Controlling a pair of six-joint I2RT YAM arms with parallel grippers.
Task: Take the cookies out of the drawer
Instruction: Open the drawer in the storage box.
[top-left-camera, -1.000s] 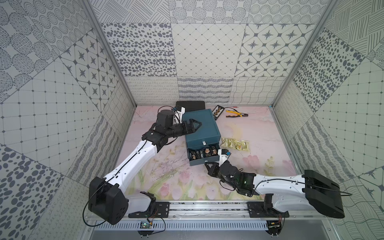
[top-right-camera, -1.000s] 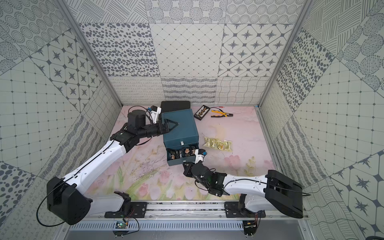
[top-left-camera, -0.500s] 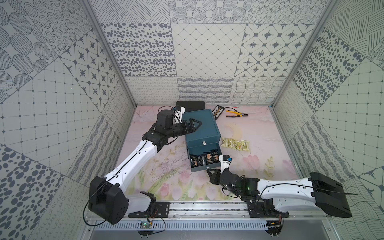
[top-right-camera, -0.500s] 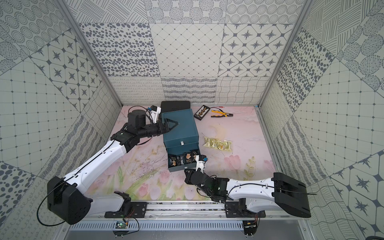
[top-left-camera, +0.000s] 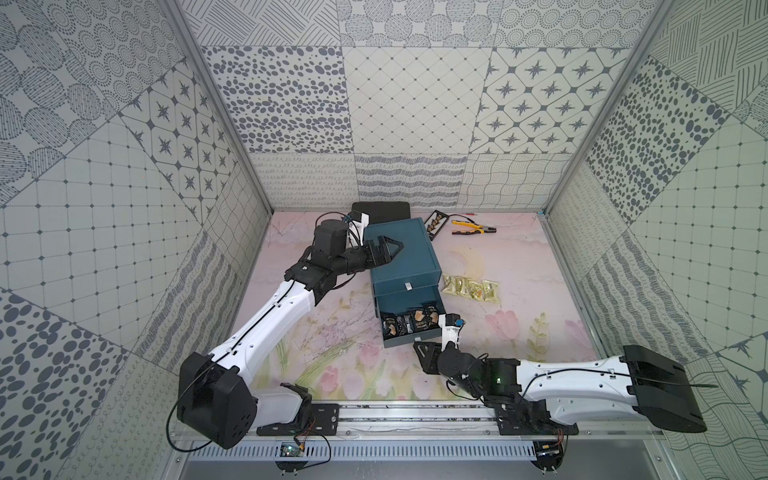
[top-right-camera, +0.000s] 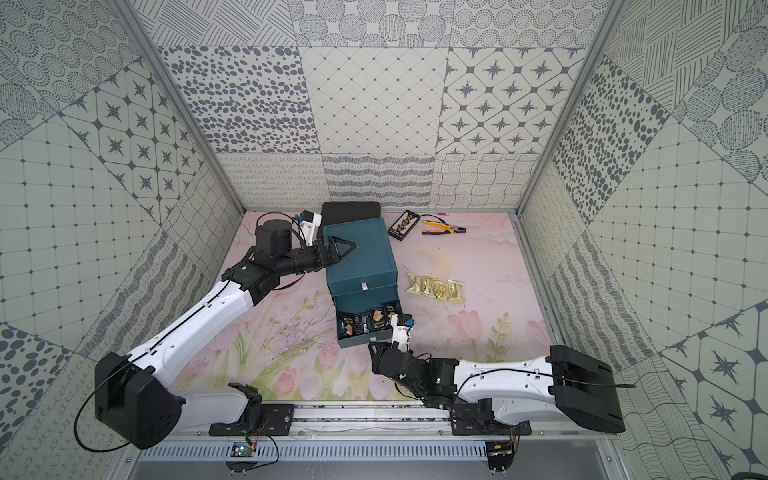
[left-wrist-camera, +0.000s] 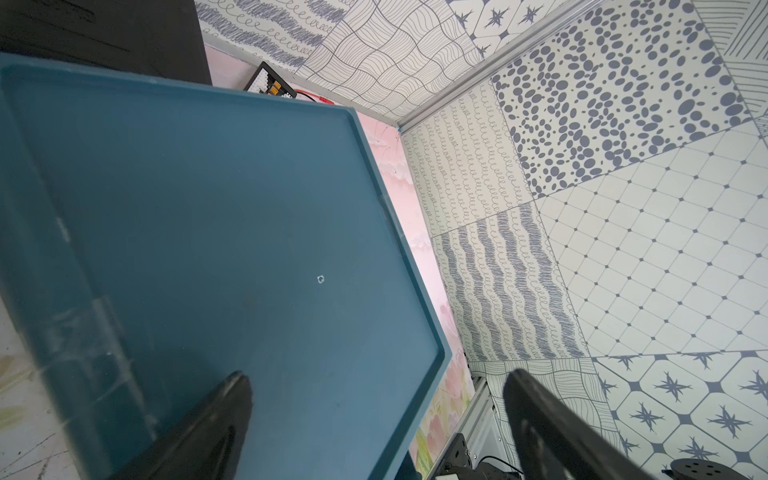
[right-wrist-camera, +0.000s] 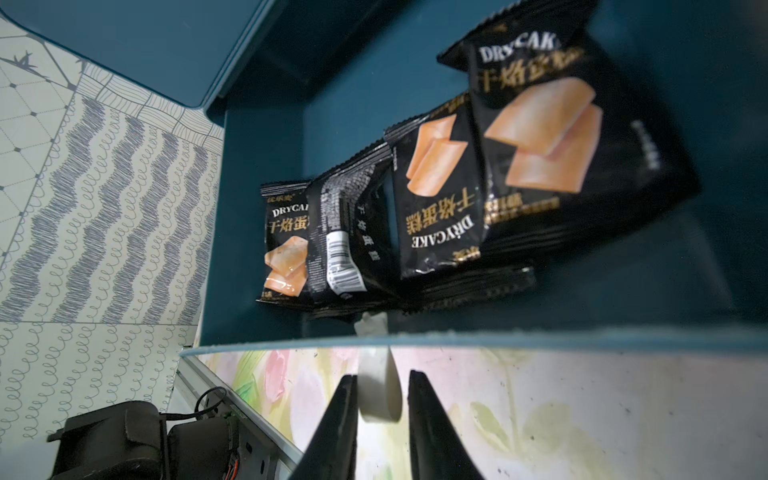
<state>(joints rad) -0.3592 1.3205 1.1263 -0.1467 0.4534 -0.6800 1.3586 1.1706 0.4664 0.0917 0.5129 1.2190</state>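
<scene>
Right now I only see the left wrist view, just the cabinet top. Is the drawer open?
Observer: Yes, the drawer is out, black cookies inside.
Operator: Where's the right gripper?
Observer: The right gripper is at the drawer's front, jaws slightly apart either side of its white handle.
Operator: Any cookies out?
Observer: Gold cookies lie on the table, on the right arm's side of the cabinet.
</scene>
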